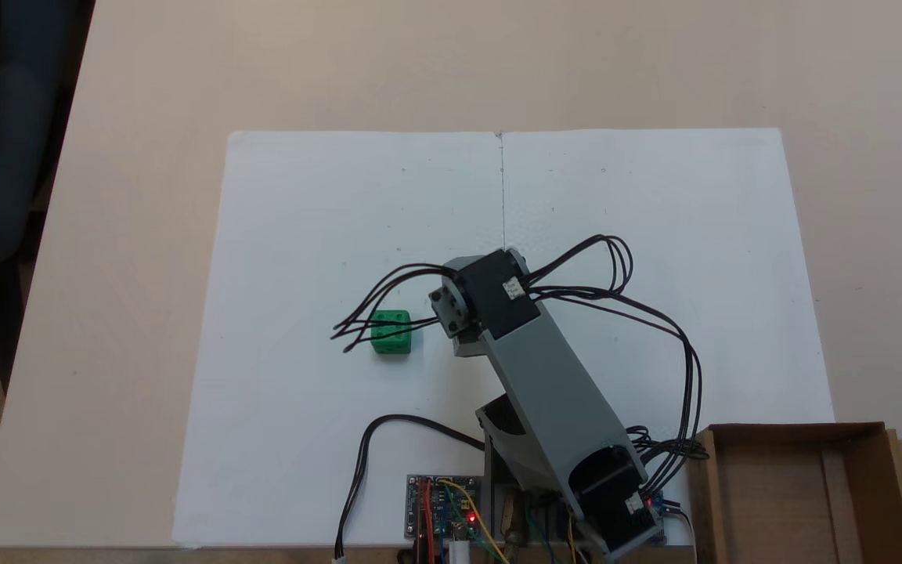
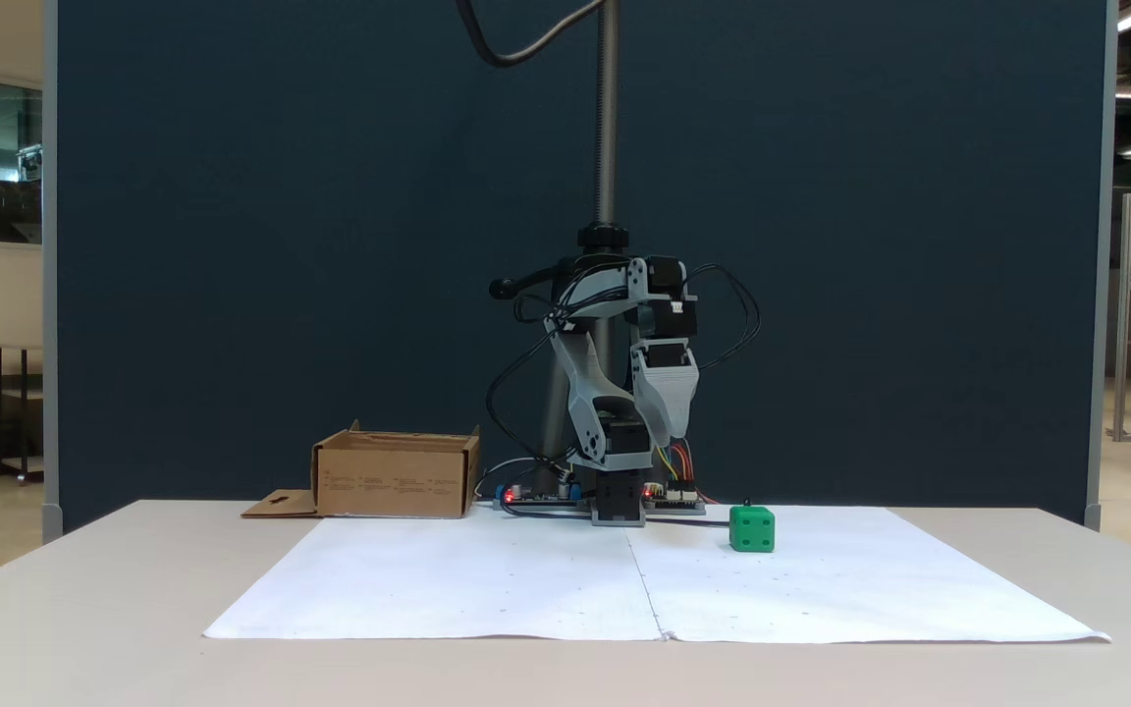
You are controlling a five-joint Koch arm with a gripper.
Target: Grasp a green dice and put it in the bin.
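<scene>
A fixed view from the front shows us the arm folded above its base, with the gripper (image 2: 672,417) hanging point-down well above the table; its pale grey jaws read to us as one tapered wedge, so we cannot tell whether they are spread or pressed together. The green dice (image 2: 752,528) sits on the white paper sheet (image 2: 487,589), to the right of the base in this view and apart from the arm; from above the green dice (image 1: 391,333) lies left of the wrist, crossed by loose black cables (image 1: 373,301). The bin (image 2: 397,476) stands at the far left in the front view, well apart from the cube.

We judge the task barely begun: nothing is held, and the reach toward the cube is the step in hand; the next move calls for swinging over it, opening wide enough to span its faces, then descending square to them.

The cube is glossy hard plastic with rounded edges and sunken pips; the bin (image 1: 788,501) is matte brown cardboard, low-walled, with a flap and hang-hole cutout; the paper is two smooth sheets meeting at a seam.
</scene>
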